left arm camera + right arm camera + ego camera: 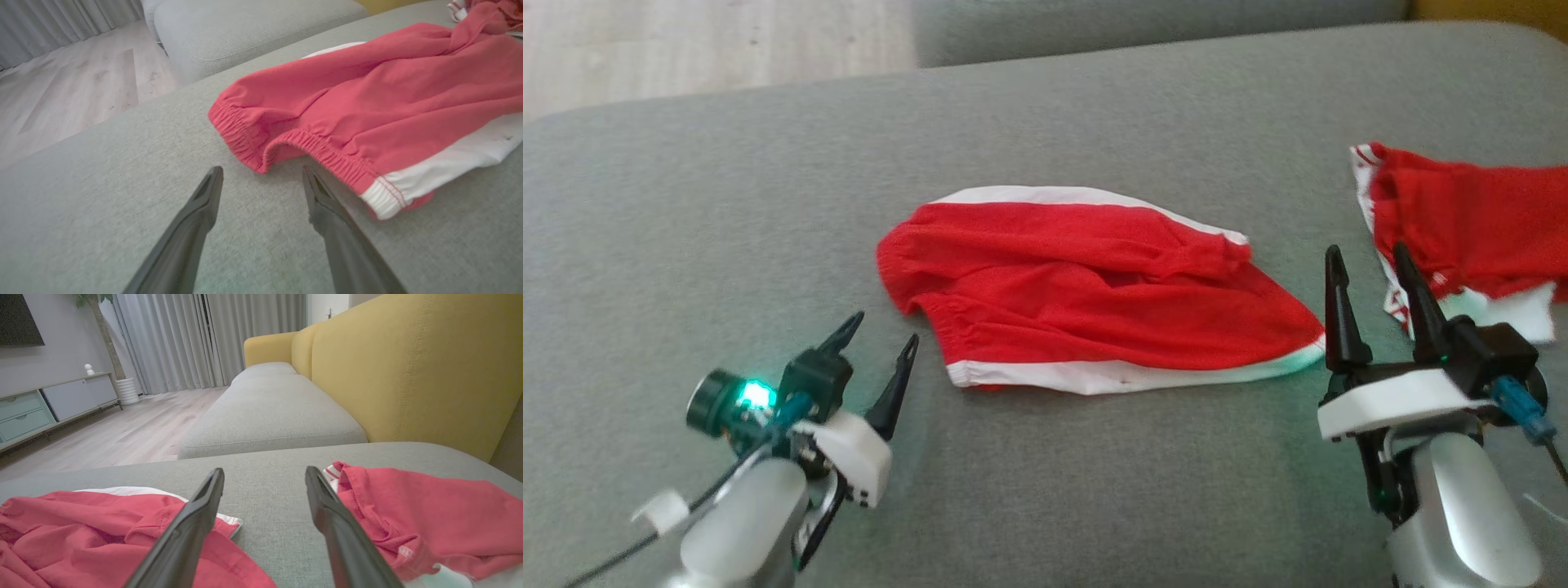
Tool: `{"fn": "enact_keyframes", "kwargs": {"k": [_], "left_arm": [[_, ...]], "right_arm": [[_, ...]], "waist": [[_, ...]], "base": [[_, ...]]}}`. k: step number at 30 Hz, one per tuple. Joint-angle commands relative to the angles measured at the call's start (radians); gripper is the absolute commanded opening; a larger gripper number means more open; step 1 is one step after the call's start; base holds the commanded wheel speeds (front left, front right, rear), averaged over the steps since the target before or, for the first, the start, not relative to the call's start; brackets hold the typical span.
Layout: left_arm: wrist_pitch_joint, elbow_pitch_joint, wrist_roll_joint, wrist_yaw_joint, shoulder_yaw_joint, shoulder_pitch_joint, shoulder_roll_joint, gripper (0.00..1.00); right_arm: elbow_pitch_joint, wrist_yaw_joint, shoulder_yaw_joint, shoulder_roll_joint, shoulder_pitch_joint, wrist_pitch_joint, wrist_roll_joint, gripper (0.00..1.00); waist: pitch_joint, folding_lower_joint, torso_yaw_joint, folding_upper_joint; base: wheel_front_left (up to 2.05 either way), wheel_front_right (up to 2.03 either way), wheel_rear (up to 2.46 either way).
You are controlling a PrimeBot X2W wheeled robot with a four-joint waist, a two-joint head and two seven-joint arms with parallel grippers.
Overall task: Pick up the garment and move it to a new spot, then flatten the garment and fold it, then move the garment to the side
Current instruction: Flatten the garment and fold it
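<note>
Red garment lying on the grey sofa cushion, long axis running left-right. Left pincer hanging released, empty, just beside its waistband end; right pincer, likewise released, flanking the other end.

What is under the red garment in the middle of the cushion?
The grey cushion carries the red garment, whose white band peeks out along its near edge. Anything beneath the fabric is covered.

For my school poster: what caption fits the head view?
Red-and-white shorts lie on a grey sofa cushion between the robot's two open jaws.
</note>
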Motion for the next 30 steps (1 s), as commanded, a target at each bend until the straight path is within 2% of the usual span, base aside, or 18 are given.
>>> {"fn": "enact_keyframes", "kwargs": {"k": [1, 6, 12, 18, 21, 30], "left_arm": [[-0.011, -0.039, -0.01, 0.015, 0.047, -0.012, 0.039, 1.0], [-0.022, -0.135, -0.04, 0.055, 0.074, 0.052, 0.059, 1.0], [-0.057, -0.24, -0.082, 0.138, 0.131, 0.14, 0.068, 1.0], [-0.089, -0.286, -0.098, 0.17, 0.144, 0.2, 0.043, 1.0], [-0.103, -0.308, -0.111, 0.151, 0.138, 0.219, 0.016, 1.0], [-0.062, -0.289, -0.158, 0.021, 0.072, 0.19, -0.029, 1.0]], "right_arm": [[-0.029, -0.001, 0.019, -0.002, 0.001, -0.013, -0.006, 1.0], [-0.031, -0.001, 0.014, -0.002, 0.021, -0.012, -0.007, 1.0], [-0.038, -0.001, 0.016, -0.002, 0.04, -0.012, 0.004, 1.0], [-0.036, -0.001, 0.013, -0.002, 0.052, -0.012, 0.007, 1.0], [-0.036, -0.001, 0.013, -0.002, 0.053, -0.009, 0.005, 1.0], [-0.054, -0.001, 0.029, -0.002, 0.042, 0.002, -0.002, 1.0]], "waist": [[-0.016, 0.0001, 0.023, 0.0], [-0.031, 0.0001, 0.055, 0.0], [-0.051, 0.0001, 0.071, 0.0], [-0.058, 0.0001, 0.075, 0.0], [-0.059, 0.0001, 0.073, 0.0], [-0.032, 0.0001, 0.04, 0.0]], "base": [[0.0, 0.0, 0.0], [0.0, 0.0, 0.0], [0.0, 0.0, 0.0], [0.0, 0.0, 0.0], [0.0, 0.0, 0.0], [0.0, 0.0, 0.0]]}}
